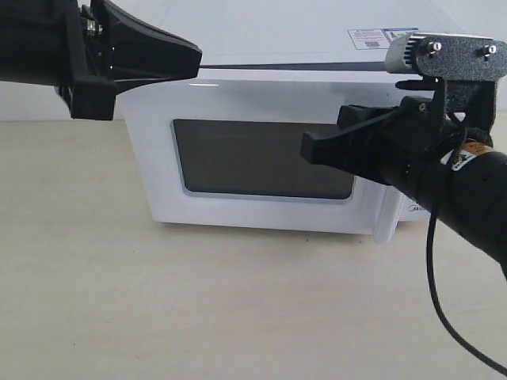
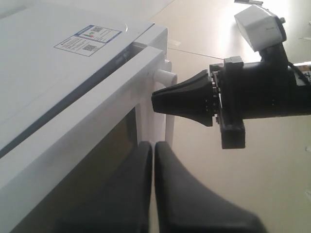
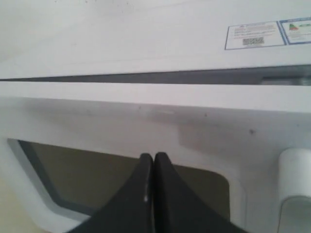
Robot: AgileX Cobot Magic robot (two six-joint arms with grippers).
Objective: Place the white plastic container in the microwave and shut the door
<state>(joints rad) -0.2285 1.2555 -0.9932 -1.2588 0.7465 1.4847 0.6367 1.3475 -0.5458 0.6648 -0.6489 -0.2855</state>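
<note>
— Your right gripper point(image 1: 309, 149) is closest: jaws pressed together, empty, tip at the door point(image 1: 261, 111) near its handle point(image 1: 386, 215). Your left gripper point(image 1: 194, 59) is closed too, empty, by the microwave point(image 1: 317, 47) top corner.
— And the container?
— Not visible; the dark window point(image 1: 253, 162) hides whatever is inside. A dark gap shows along the door's top, so I judge the closing isn't finished; push it flush
</note>
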